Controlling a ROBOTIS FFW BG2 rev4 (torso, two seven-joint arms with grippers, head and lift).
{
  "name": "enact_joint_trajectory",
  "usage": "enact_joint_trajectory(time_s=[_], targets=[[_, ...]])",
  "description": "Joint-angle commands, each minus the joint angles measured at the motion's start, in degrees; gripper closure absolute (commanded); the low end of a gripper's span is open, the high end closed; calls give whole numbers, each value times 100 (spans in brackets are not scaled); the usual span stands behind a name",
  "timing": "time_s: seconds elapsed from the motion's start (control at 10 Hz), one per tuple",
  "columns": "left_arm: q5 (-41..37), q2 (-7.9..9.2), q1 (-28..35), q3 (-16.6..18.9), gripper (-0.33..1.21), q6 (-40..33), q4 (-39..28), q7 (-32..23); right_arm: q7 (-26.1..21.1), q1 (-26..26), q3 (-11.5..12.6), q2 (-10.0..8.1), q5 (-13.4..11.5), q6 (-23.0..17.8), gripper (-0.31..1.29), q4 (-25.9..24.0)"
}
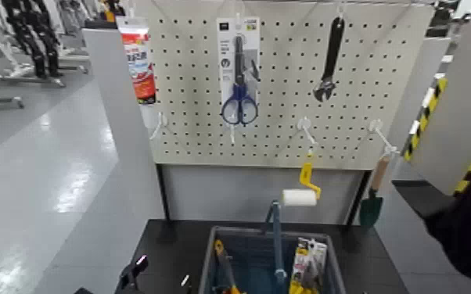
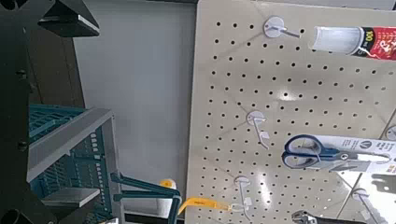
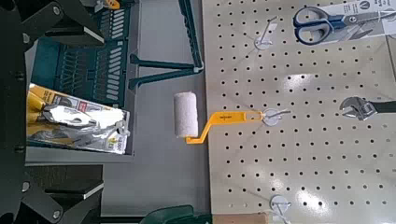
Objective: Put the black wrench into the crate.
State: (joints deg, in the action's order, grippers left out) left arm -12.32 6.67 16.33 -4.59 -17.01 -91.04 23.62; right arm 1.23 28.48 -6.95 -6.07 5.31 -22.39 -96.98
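Observation:
The black wrench (image 1: 330, 59) hangs jaw down from a hook at the upper right of the white pegboard (image 1: 285, 133). Its jaw also shows in the right wrist view (image 3: 360, 107) and at the edge of the left wrist view (image 2: 322, 217). The dark grey crate (image 1: 207, 266) with an upright blue handle (image 1: 276, 242) stands on the black table below the board. My left gripper (image 1: 133, 274) is low beside the crate's left side, open and empty (image 2: 86, 112). My right gripper (image 3: 93, 112) is open and empty, facing the crate (image 3: 75, 75) and board; it is out of the head view.
Blue-handled scissors on a white card (image 1: 239, 74) hang at the board's centre, a red-and-white tube (image 1: 138, 59) at its left. A yellow-handled paint roller (image 1: 303, 191) and a green trowel (image 1: 372, 205) hang below. Packaged pliers (image 1: 309, 266) and a yellow-handled tool (image 1: 223, 266) lie in the crate.

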Motion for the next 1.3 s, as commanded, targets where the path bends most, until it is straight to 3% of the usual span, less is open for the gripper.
enact_joint_trajectory(time_s=[0.1, 0.7, 0.9, 1.2, 1.3], targets=[[-209, -7, 107, 37, 10, 136, -19, 81, 9, -9, 9, 9, -30, -2, 22, 4], [-122, 19, 89, 37, 10, 295, -72, 99, 62, -9, 44, 9, -56, 77, 22, -84], [-122, 19, 72, 28, 10, 312, -63, 107, 378, -9, 211, -70, -74, 402, 22, -427], [-130, 19, 37, 2, 10, 303, -37, 116, 615, -308, 572, -44, 410, 921, 22, -699], [-139, 19, 19, -7, 10, 303, -28, 125, 958, -466, 765, -8, 410, 1325, 21, -875]])
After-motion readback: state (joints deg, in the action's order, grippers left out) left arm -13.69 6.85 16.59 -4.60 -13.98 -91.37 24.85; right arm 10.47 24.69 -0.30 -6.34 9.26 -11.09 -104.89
